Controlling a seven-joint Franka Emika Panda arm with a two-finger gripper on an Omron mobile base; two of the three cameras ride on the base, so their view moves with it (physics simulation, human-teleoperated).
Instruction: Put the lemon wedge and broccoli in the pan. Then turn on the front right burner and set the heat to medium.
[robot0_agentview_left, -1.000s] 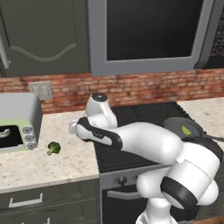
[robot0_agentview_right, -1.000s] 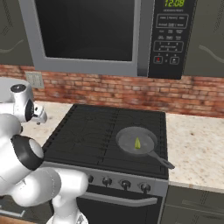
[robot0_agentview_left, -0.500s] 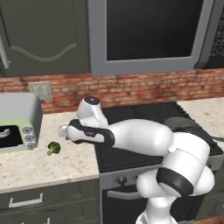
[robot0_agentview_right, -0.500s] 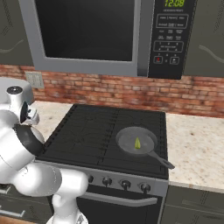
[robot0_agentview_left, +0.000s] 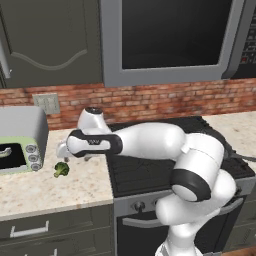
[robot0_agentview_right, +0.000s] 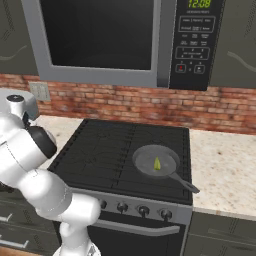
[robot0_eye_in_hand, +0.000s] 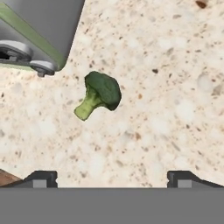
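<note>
The broccoli (robot0_agentview_left: 61, 169), a small dark-green floret, lies on the speckled counter left of the stove. My gripper (robot0_agentview_left: 62, 152) hangs just above it, a little to the right. In the hand view the broccoli (robot0_eye_in_hand: 99, 94) lies on its side above my gripper (robot0_eye_in_hand: 112, 177), whose fingertips (robot0_eye_in_hand: 41, 177) stand wide apart and open with nothing between them. The lemon wedge (robot0_agentview_right: 157, 163) sits in the dark pan (robot0_agentview_right: 145, 156), which rests on the front right burner (robot0_agentview_right: 150, 179).
A toaster oven (robot0_agentview_left: 20, 140) with a green front stands on the counter close to the left of the broccoli, and its corner (robot0_eye_in_hand: 39, 30) reaches near the floret. Stove knobs (robot0_agentview_right: 142, 210) line the front panel. A microwave (robot0_agentview_right: 100, 35) hangs above the cooktop.
The arm has swung left off the stove and lowered over the counter, bringing the hand above the broccoli. Broccoli, lemon wedge and pan have not moved.
</note>
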